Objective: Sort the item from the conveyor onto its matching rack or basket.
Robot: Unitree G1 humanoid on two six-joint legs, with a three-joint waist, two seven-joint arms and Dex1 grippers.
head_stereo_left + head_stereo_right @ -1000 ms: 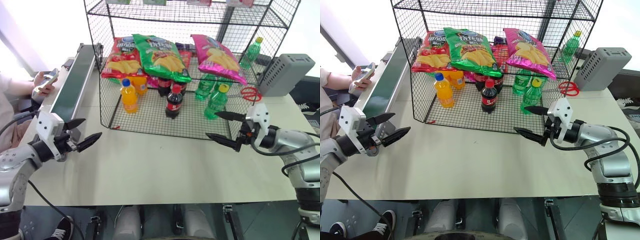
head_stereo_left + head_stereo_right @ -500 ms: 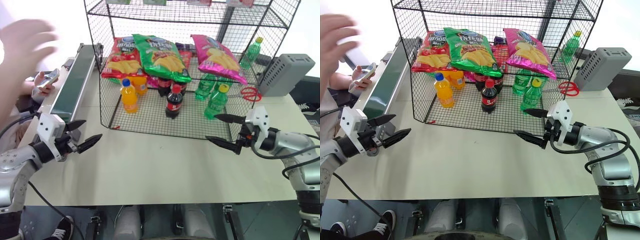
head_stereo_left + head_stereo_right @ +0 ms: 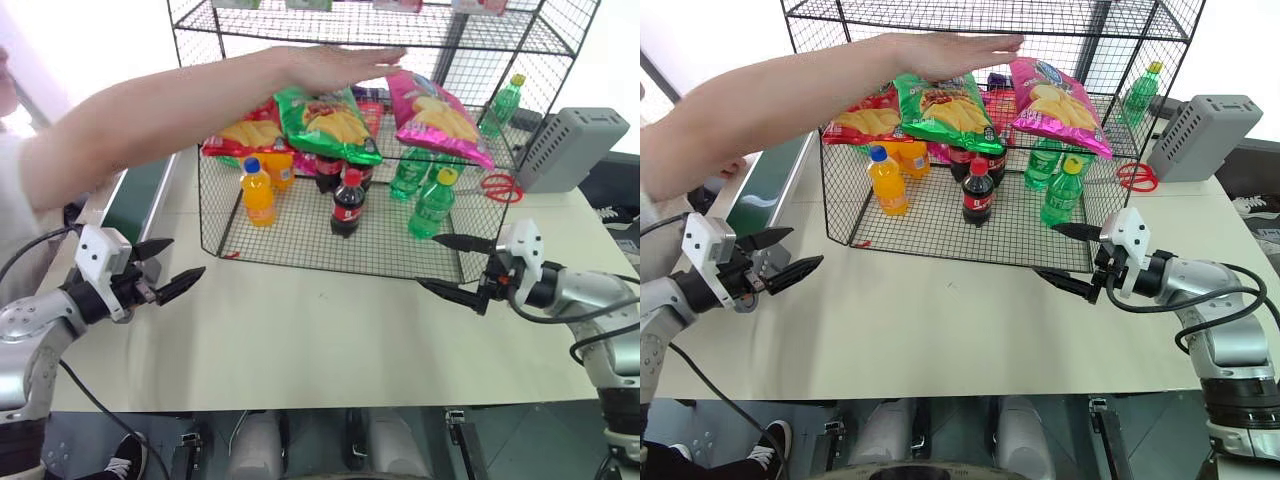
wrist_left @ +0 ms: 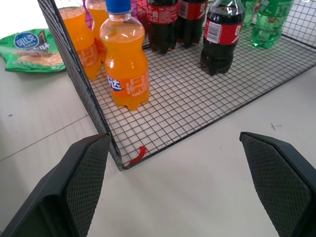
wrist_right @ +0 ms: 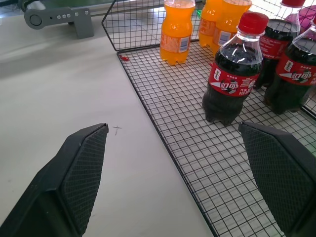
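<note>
The magenta-pink chip bag, the item (image 3: 438, 117), lies tilted on the middle tier of the black wire rack (image 3: 330, 266), next to a green bag (image 3: 325, 112) and a red bag (image 3: 240, 128). A person's arm (image 3: 200, 105) stretches across the rack's front, with the flat hand over the bags. The arm covers most of the dark green conveyor (image 3: 135, 195) at the left. My left gripper (image 3: 181, 261) hovers open and empty above the table near the conveyor's near end. My right gripper (image 3: 431, 262) hovers open and empty just in front of the rack's right front corner.
On the rack's bottom tier stand orange soda bottles (image 4: 124, 59), cola bottles (image 5: 231, 74) and green bottles (image 3: 432, 204). A grey slotted box (image 3: 570, 148) and a red ring-shaped object (image 3: 500, 186) sit right of the rack. Another green bag (image 4: 32, 47) lies on the table left of the rack.
The person's arm has swung from the far left across the rack to above the chip bags. Both grippers have stayed in place, open.
</note>
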